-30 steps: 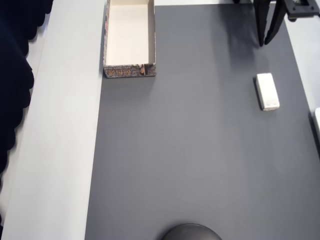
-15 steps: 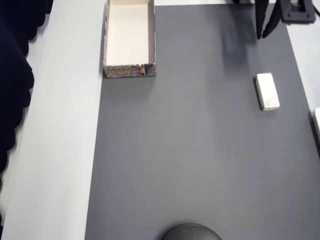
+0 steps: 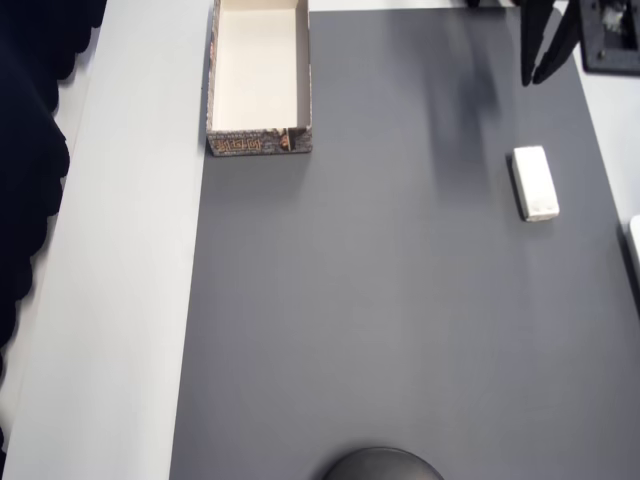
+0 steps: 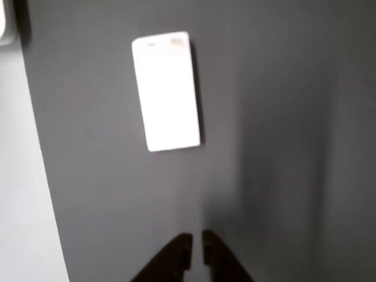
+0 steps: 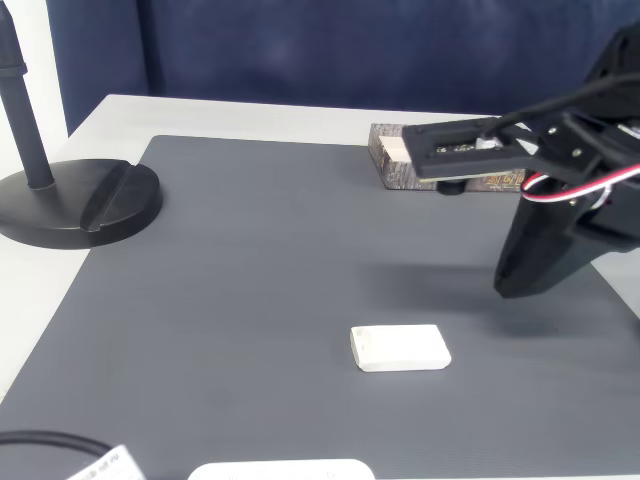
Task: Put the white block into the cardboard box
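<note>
Lay flat on the grey mat [image 5: 250,260] nearest the fixed camera: the white block [image 5: 400,348], untouched and well clear of everything else; seen in the wrist view as a pale oblong [image 4: 166,91] ahead of the fingertips and a little to their left, long axis running roughly away from the camera; judged the step in hand to be the approach for the pick, with nothing of the carry begun; called for spreading the fingers before descent, shifting a touch leftward in the wrist view to centre over the block, and closing across the narrow width rather than the length, low enough to catch the sides without scraping the mat; hung above the mat beyond the block, the gripper [image 5: 513,283], dark fingers drawn together to a thin slit at the tips [image 4: 194,247], holding nothing and touching nothing; showed at the top edge of the overhead view [image 3: 543,62], apart from the block [image 3: 534,182]; stood farthest off, partly behind the arm in the fixed view, the cardboard box [image 5: 395,170], its cream inside bare in the overhead view [image 3: 259,132] and well apart from the block across the mat.
</note>
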Controlling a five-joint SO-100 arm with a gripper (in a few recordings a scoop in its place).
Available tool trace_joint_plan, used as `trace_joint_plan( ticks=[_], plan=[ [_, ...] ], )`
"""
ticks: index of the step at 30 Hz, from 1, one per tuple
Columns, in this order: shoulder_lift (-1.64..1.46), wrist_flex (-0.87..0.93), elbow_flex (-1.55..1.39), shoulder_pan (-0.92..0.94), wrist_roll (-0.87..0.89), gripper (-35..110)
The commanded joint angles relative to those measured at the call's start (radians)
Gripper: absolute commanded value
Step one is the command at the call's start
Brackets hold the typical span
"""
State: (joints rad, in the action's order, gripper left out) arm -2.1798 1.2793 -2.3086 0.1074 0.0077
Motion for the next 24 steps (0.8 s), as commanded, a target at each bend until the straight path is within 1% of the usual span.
trace_joint_plan(
  ticks=[1, 8, 14, 24],
  plan=[
    [0.048, 0.009, 0.118, 0.020, 0.011, -2],
    [0.181, 0.009, 0.206, 0.017, 0.008, -2],
    [0.333, 0.038, 0.359, 0.005, 0.040, -2],
    [0.574, 0.078, 0.591, -0.057, 0.044, -2]
  ],
)
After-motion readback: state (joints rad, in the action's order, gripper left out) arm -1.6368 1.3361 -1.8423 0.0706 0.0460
